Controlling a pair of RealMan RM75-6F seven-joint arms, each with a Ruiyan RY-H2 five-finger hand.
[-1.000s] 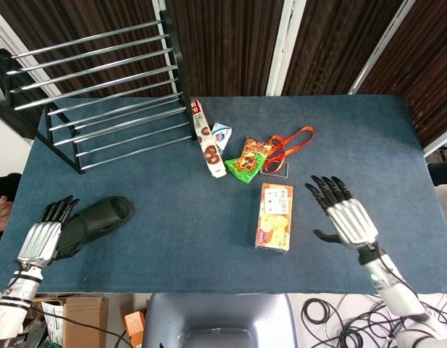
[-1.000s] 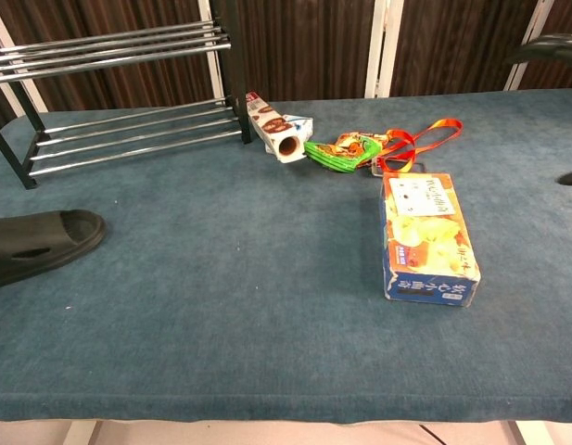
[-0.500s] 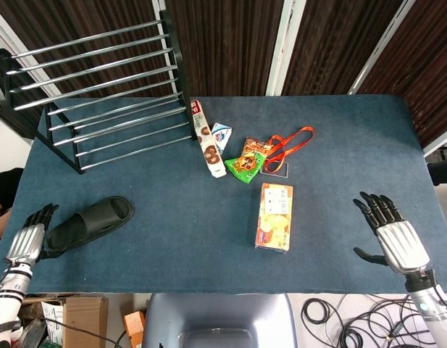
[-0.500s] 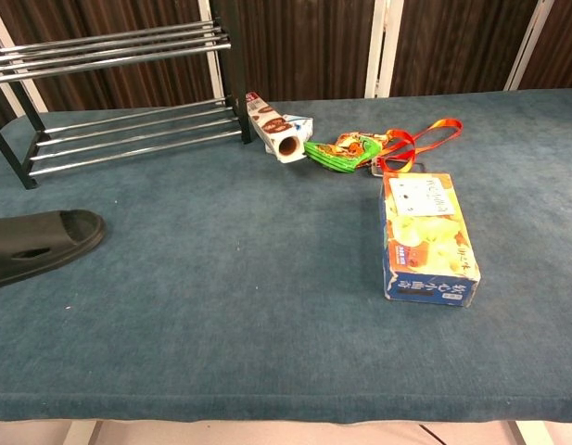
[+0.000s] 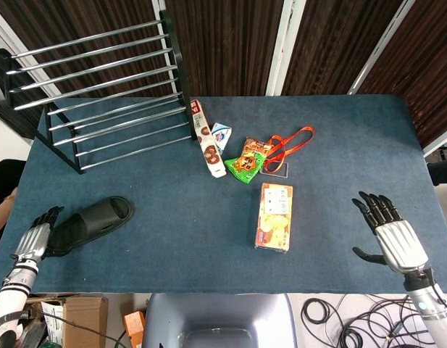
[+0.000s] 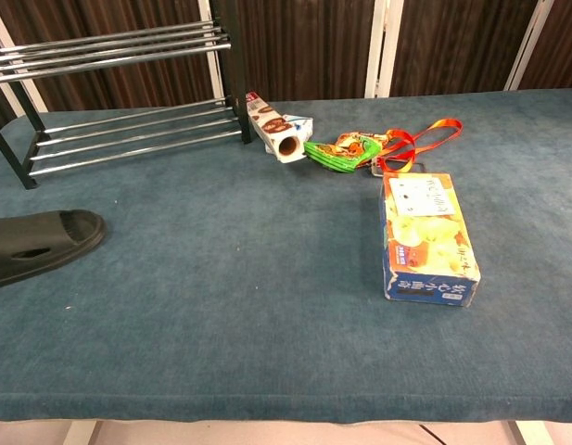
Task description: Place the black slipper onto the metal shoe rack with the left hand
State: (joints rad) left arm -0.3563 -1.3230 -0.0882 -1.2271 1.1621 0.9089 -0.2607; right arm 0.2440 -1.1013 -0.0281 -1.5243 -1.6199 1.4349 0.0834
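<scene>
Both hands spread: left hand [image 5: 36, 240] beside black slipper [image 5: 93, 222].

Head view: high above the table [image 5: 158, 239], looking steeply down over its whole top. Chest view: low at the near edge, looking down at a slant across. Shared: metal shoe rack [image 5: 107, 94], black slipper [image 6: 35, 246], snack box [image 6: 426, 239]

We see bare table [image 5: 158, 210] between the slipper [image 5: 93, 221] and the rack [image 5: 107, 109]; the snack tube [image 5: 209, 141] stands just beside the rack's right post.
</scene>
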